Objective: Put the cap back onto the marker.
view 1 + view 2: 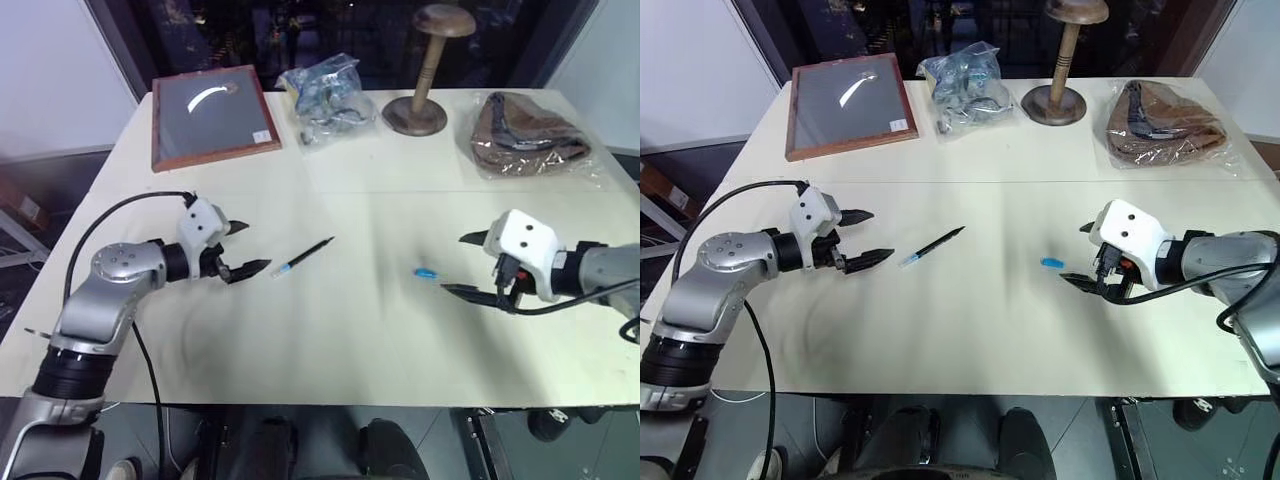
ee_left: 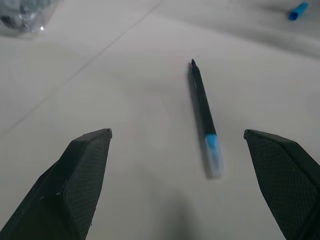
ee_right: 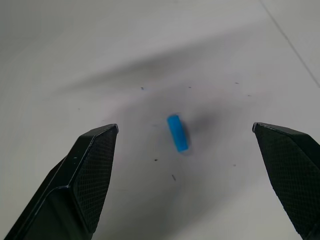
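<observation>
Both of my grippers hang spread wide over the table (image 1: 330,340), holding nothing. From my head camera, the left gripper (image 1: 240,248) sits at about nine o'clock of the scene's middle and the right gripper (image 1: 470,265) at about three o'clock, fingers turned in toward each other.

Nearest my right gripper lies the cap (image 1: 427,272), flat on the table just off its lower finger, at roughly nine o'clock from the fingertips. Through the right wrist camera the cap (image 3: 177,132) rests between the two open fingers, not touched by either.

The marker (image 1: 302,256) lies just beside my left gripper, at three o'clock from it. Its long axis runs slantwise, from the pale blue end close to my fingers up toward two o'clock, where the black end points. In the left wrist camera the marker (image 2: 204,116) lies lengthwise ahead, between the spread fingers, pale end nearer.

So I judge each arm is closest to its own piece: left for the marker, right for the cap (they lie well apart).

Hard to make out: which end of the cap is the open one, and how the marker's pale end is shaped.
</observation>
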